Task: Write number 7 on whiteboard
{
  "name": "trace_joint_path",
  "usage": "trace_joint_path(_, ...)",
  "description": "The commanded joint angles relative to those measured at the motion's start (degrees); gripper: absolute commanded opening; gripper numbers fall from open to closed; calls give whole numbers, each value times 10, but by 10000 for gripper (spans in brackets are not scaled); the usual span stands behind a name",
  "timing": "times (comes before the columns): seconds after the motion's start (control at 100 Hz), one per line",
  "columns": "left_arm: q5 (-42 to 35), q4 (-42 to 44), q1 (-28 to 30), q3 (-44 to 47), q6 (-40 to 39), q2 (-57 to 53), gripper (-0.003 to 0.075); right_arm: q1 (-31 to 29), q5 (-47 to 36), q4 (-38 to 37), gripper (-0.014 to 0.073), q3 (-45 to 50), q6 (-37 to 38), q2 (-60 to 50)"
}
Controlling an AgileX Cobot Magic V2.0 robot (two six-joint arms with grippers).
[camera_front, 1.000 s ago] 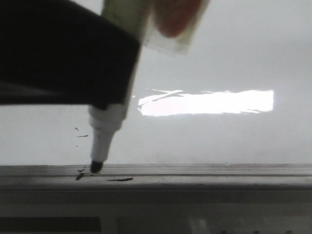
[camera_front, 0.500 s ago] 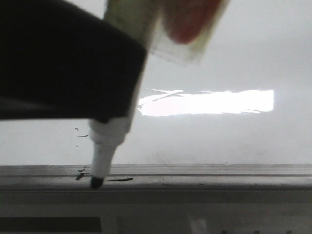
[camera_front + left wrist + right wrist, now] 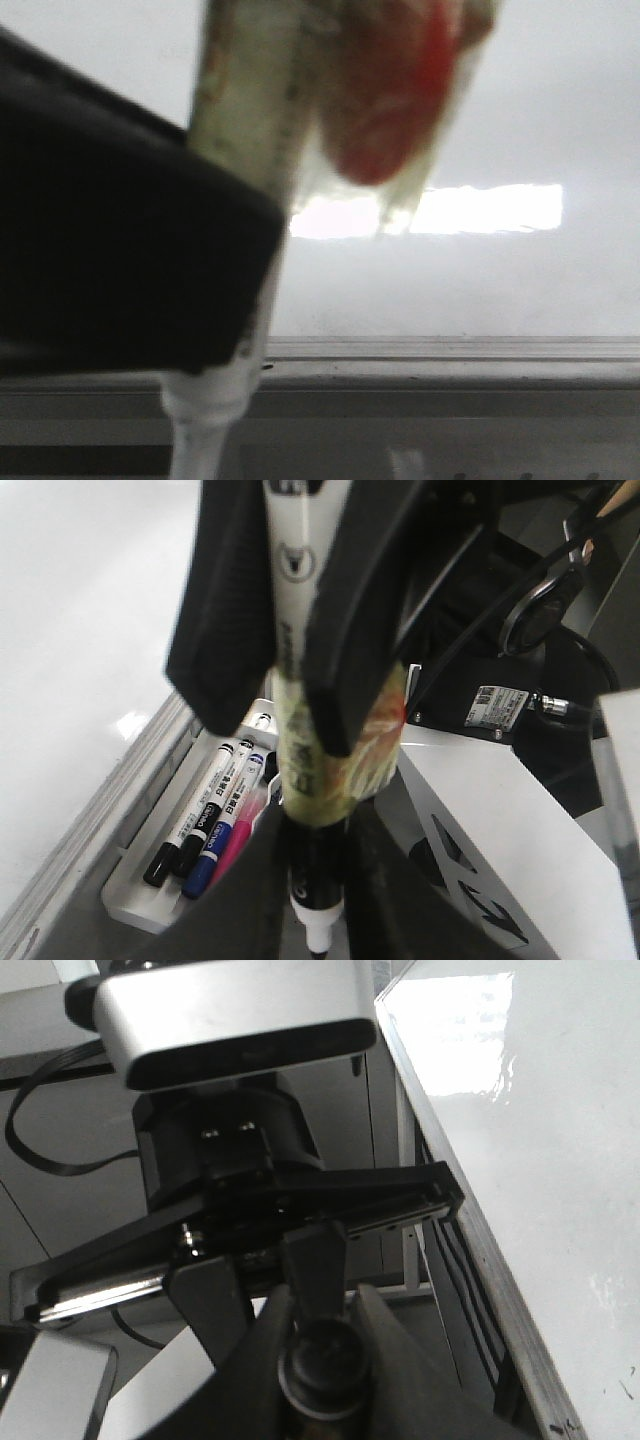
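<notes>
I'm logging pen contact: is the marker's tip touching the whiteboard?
Apart. In the left wrist view the marker tip hangs clear of the whiteboard, out past its edge, beside the pen tray.

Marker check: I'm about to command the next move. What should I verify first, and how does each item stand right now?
1. Marker held between the left tool fingers: ok.
2. Tip uncapped: ok, it shows bare in the left wrist view.
3. Tip on the whiteboard: not ok; in the front view the marker runs down past the ledge and out of frame.
4. 7 drawn: cannot tell; none shows on the visible board, and the tool hides the left part.
5. Front view sharp enough to guide a stroke: not ok, blurred.
</notes>
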Motion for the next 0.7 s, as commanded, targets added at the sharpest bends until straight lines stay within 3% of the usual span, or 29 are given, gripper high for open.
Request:
trace_joint_path(0.0,-46,7,-3,-19,11,-5,97,8,24,40,-62,-20,-5,-2)
trace_joint_path(0.15,-62,-3,-3,-28,11,-24,405,8,-47,40,-41,-20,-60,-11)
trace_joint_path(0.22,-64,-9,-3,-36,11,-49,469,8,-88,40,-40,-20,-109,-22)
trace_joint_path(0.45,-140,-114,0,-11,11,-184,339,8,-192,54,-42,-23,-275,-61)
trace_joint_path(0.69,-260,-213,4,85,11,-316,128,8,-243,56,-42,-65,-345,-59)
